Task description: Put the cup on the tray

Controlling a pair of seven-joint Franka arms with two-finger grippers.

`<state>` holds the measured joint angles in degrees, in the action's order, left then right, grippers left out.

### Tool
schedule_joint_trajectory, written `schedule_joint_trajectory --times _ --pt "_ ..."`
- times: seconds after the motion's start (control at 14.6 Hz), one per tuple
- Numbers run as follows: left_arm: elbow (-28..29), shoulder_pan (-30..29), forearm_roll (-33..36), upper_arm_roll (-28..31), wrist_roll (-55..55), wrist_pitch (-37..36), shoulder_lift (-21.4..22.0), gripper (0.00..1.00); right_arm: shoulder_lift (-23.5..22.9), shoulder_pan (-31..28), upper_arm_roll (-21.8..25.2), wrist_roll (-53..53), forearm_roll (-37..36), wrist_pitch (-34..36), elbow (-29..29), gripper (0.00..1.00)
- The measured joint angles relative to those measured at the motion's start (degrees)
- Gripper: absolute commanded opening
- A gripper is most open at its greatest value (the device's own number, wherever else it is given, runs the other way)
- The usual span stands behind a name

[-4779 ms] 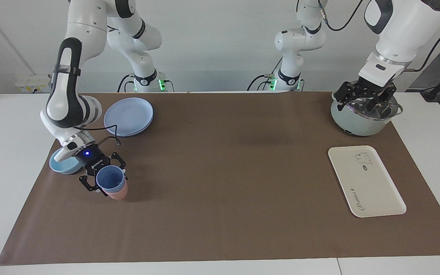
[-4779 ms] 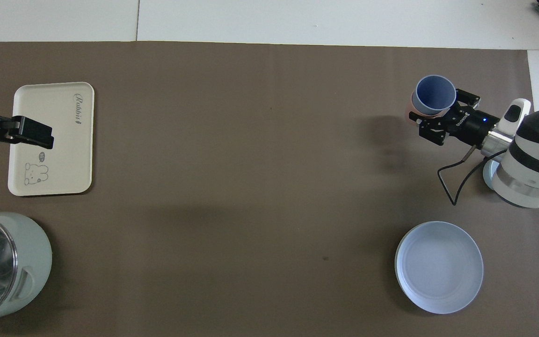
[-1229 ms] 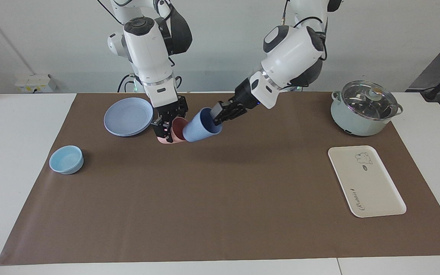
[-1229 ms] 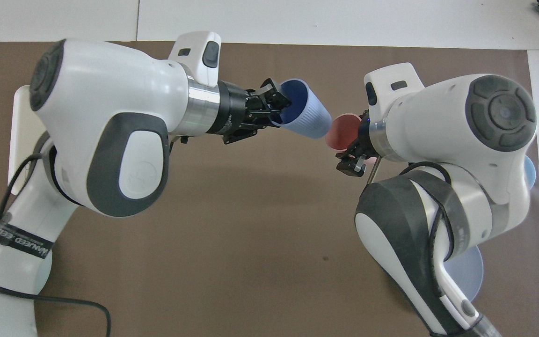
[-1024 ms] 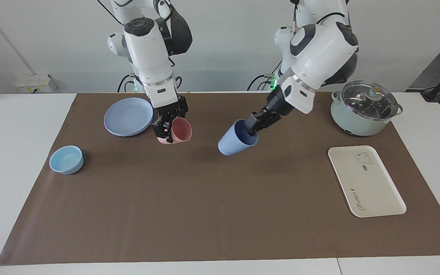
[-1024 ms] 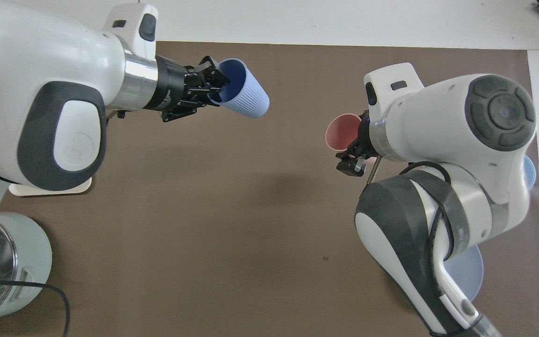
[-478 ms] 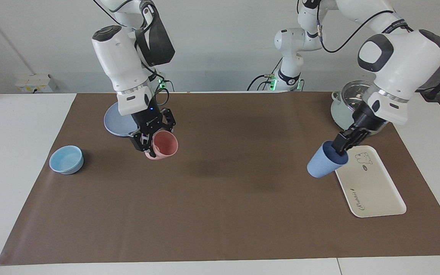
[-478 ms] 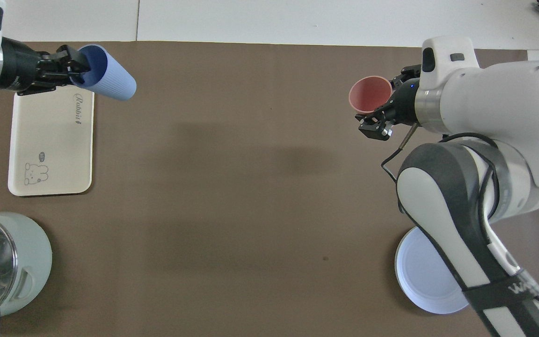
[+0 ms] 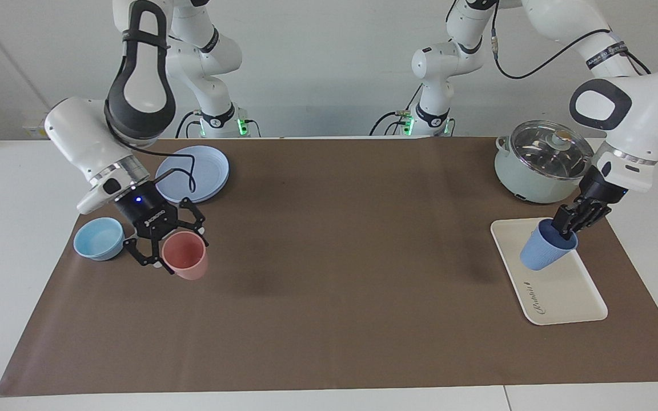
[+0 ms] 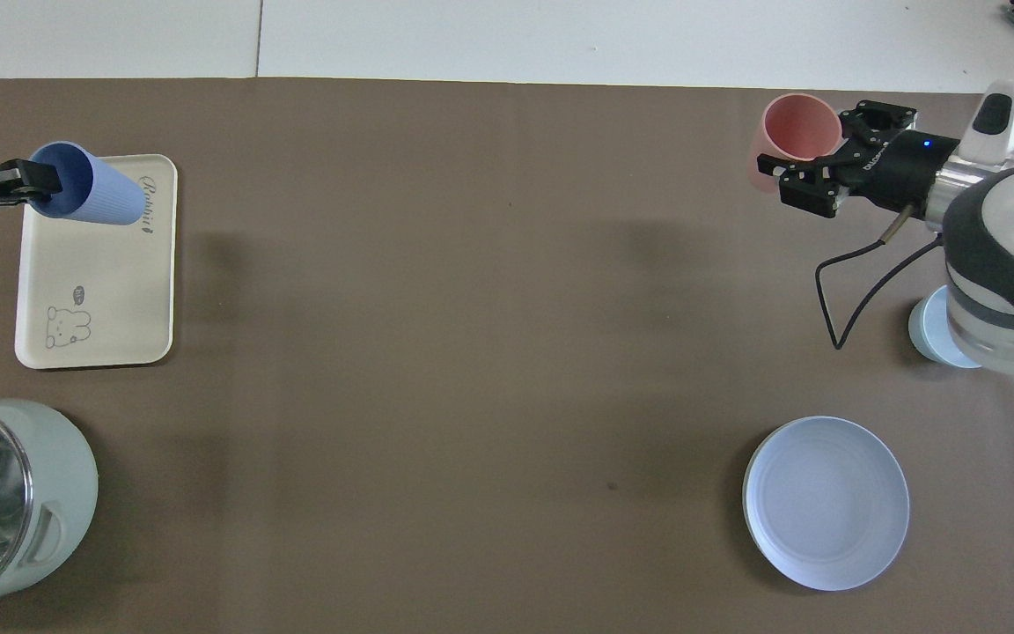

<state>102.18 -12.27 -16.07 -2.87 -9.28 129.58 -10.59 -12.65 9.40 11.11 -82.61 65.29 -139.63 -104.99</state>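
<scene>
Since half a second ago the left gripper (image 9: 570, 222) has been carrying the cup (image 9: 546, 252) from just off the tray's edge to over the tray (image 9: 563, 297), and the right gripper (image 9: 160, 242) has been swinging the pink cup (image 9: 187, 264) away from the plate toward the bowl. Left gripper is clamping the cup's rim, one finger inside the mouth, cup tilting, its base low over the tray's end farther from the pot; cannot tell if the base is touching. Cup is showing nothing inside. Tray is carrying a bear print (image 10: 62, 324) and cursive lettering (image 10: 148, 202), nothing else lying on it. The pot (image 9: 545, 165) is sitting just beside the tray, nearer to the robots, glass lid on, contents not readable. Right gripper is gripping the pink cup around its outside, hanging it tilted over the brown mat (image 9: 329, 274), well apart from the tray, at the right arm's end. The light-blue bowl (image 9: 99, 238) is sitting just beside that gripper, showing nothing in it. The blue plate (image 9: 203, 171) is lying bare, nearer to the robots than the bowl.
</scene>
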Motion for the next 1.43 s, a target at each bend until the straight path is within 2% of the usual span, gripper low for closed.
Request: schedule_joint_trajectory --times 0.14,0.34,0.48,0.68,0.75,0.89,0.96,1.02,1.3,1.43 --pt "3.3 -1.7 0.0 0.0 -2.9 3.6 0.0 0.0 -1.5 -0.7 0.0 -4.4 8.9 -2.1 -0.7 0.0" --pt "5.5 -4.1 0.0 0.0 -4.1 5.9 0.0 0.0 -3.3 -0.7 -0.2 -17.5 25.0 -4.4 -4.0 0.0" --pt "7.6 -5.7 0.0 0.0 -5.6 9.5 -0.8 0.0 -4.3 -0.8 -0.1 -22.6 31.0 -4.6 -5.7 0.0" --pt "8.7 -6.8 0.0 0.0 -6.4 12.7 -4.0 0.0 -6.4 -2.1 -0.1 -30.1 36.1 -4.4 -6.6 0.0" --pt "8.7 -6.8 0.0 -0.2 -6.4 12.7 -4.6 0.16 -7.2 -2.7 -0.1 -33.0 37.3 -4.1 -6.8 0.0" --pt "8.4 -6.8 0.0 -0.7 -6.2 12.2 -4.9 0.54 -8.6 -3.5 -0.1 -37.9 40.5 -2.2 -7.6 0.0" --pt "7.6 -6.7 0.0 -0.8 -6.2 10.7 -4.9 0.88 -9.1 -3.6 -0.1 -40.2 42.3 -1.6 -8.2 0.0" --pt "6.2 -6.7 0.0 -0.9 -6.2 8.0 -4.9 1.0 -9.4 -3.6 -0.2 -42.0 43.5 -1.3 -9.0 0.0" --pt "-2.5 -6.7 0.6 -0.9 -6.1 -3.5 -5.5 1.0 -9.6 -3.5 -0.4 -43.5 43.9 -1.0 -10.3 0.0" --pt "-8.1 -5.9 5.6 -1.0 -5.3 -9.9 -6.2 1.0 -9.6 -3.5 -0.4 -43.7 43.9 -1.0 -10.7 0.0"
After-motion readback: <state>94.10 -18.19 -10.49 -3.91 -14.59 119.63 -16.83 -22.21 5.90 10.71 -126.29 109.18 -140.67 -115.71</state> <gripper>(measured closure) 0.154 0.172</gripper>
